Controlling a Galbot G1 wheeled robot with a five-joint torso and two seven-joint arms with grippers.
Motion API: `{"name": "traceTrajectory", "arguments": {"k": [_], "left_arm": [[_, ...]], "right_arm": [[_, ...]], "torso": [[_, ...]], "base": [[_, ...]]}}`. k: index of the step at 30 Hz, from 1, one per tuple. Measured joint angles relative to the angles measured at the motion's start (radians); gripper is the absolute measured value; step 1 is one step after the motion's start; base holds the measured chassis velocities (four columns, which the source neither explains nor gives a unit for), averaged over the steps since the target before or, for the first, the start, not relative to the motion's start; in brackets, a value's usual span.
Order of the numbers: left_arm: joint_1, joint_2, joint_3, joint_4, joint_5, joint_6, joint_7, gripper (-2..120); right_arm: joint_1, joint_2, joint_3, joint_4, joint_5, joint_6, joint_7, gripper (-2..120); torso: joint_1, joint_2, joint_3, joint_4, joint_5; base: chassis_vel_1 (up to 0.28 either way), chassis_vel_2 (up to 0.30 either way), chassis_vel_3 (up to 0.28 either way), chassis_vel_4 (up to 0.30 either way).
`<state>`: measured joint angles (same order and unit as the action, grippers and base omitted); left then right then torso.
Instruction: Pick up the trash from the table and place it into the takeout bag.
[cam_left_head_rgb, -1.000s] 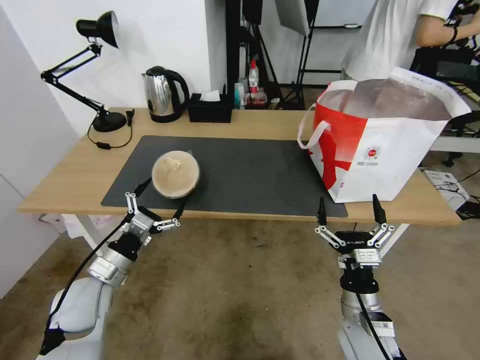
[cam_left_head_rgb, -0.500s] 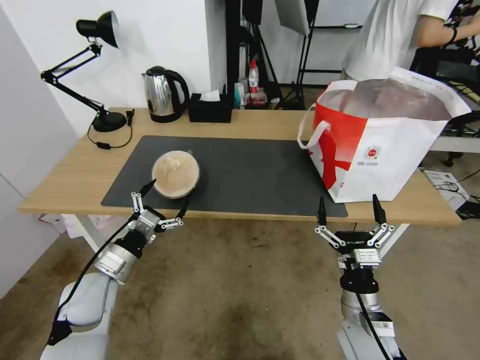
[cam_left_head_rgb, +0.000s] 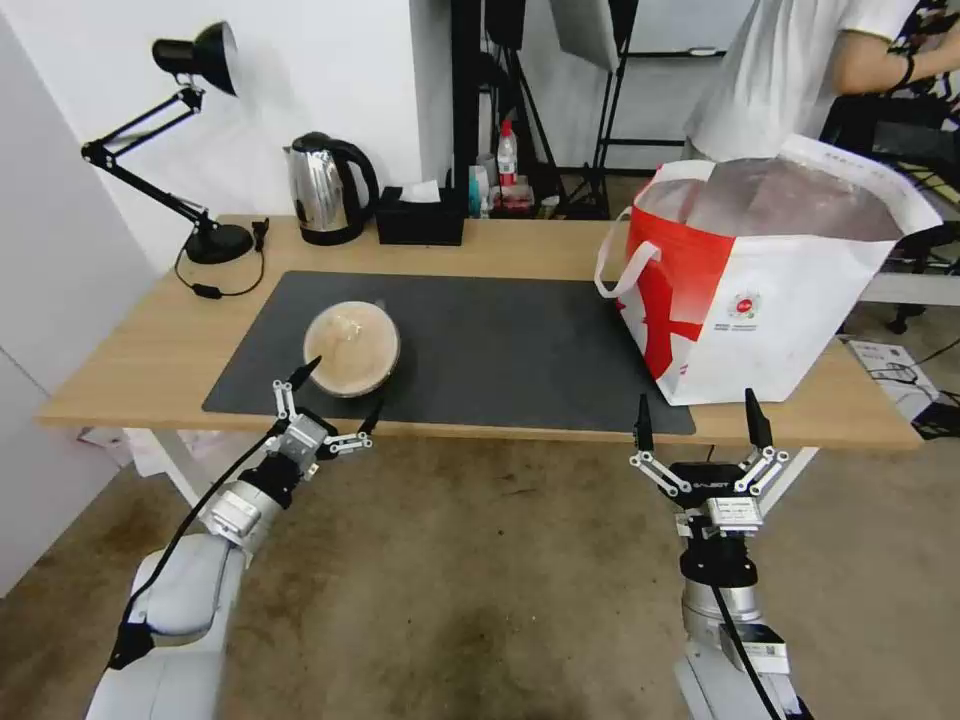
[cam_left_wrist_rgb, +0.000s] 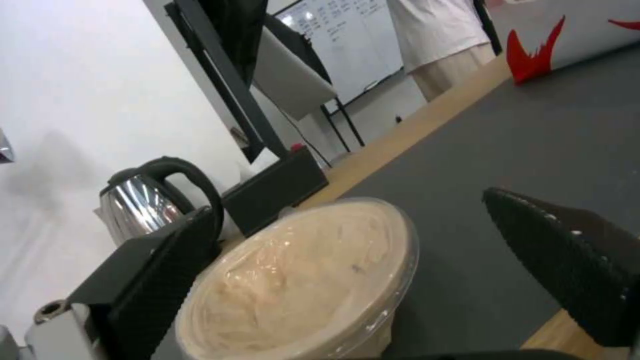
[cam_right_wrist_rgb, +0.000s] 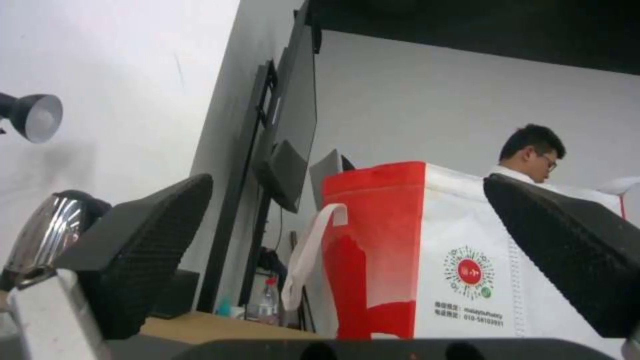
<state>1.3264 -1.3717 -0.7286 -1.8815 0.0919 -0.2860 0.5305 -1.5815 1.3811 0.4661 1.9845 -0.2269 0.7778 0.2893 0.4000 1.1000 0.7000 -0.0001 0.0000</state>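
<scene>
Left gripper (cam_left_head_rgb: 342, 388): spread wide, grasping nothing, at the table's near edge toward its left end, tips reaching over onto the mat.
Clear-lidded bowl (cam_left_head_rgb: 352, 347): just beyond the left gripper, on the near-left part of the dark mat (cam_left_head_rgb: 500, 345); in the left wrist view sits between the two fingers (cam_left_wrist_rgb: 160, 280), not visibly touched.
Key relation: bowl dead ahead of the left gripper, away from the robot; round, so no long axis to align with; left arm far nearer than the right.
Right gripper (cam_left_head_rgb: 700, 420): released, wide apart, empty, parked just off the near edge toward the right end, below the bag.
Takeout bag (cam_left_head_rgb: 760, 290): upright at the right end of the table (cam_left_head_rgb: 150, 350), mouth open, well apart from the bowl.
Writing: round red logo on the bag (cam_right_wrist_rgb: 469, 274) with small print beneath, too small to read; lettering on the right gripper body unreadable.
</scene>
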Motion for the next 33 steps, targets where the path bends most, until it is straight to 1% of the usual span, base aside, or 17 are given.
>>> {"name": "traceTrajectory", "arguments": {"k": [17, 20, 24, 33], "left_arm": [[-0.016, 0.012, 0.003, 0.019, 0.016, 0.026, -0.003, 100], [-0.016, 0.012, 0.003, 0.021, 0.023, 0.030, -0.009, 100], [-0.019, 0.015, 0.016, 0.035, 0.027, 0.039, -0.034, 100], [-0.037, 0.022, 0.024, 0.047, 0.035, 0.061, -0.036, 100]], "right_arm": [[0.000, 0.000, 0.000, 0.000, 0.000, 0.000, 0.000, 100], [0.000, 0.000, 0.000, 0.000, 0.000, 0.000, 0.000, 100], [0.000, 0.000, 0.000, 0.000, 0.000, 0.000, 0.000, 100], [0.000, 0.000, 0.000, 0.000, 0.000, 0.000, 0.000, 100]], "torso": [[0.000, 0.000, 0.000, 0.0000, 0.0000], [0.000, 0.000, 0.000, 0.0000, 0.0001], [0.000, 0.000, 0.000, 0.0001, -0.0001], [0.000, 0.000, 0.000, 0.0000, 0.0001]], "base": [[0.000, 0.000, 0.000, 0.000], [0.000, 0.000, 0.000, 0.000], [0.000, 0.000, 0.000, 0.000], [0.000, 0.000, 0.000, 0.000]]}}
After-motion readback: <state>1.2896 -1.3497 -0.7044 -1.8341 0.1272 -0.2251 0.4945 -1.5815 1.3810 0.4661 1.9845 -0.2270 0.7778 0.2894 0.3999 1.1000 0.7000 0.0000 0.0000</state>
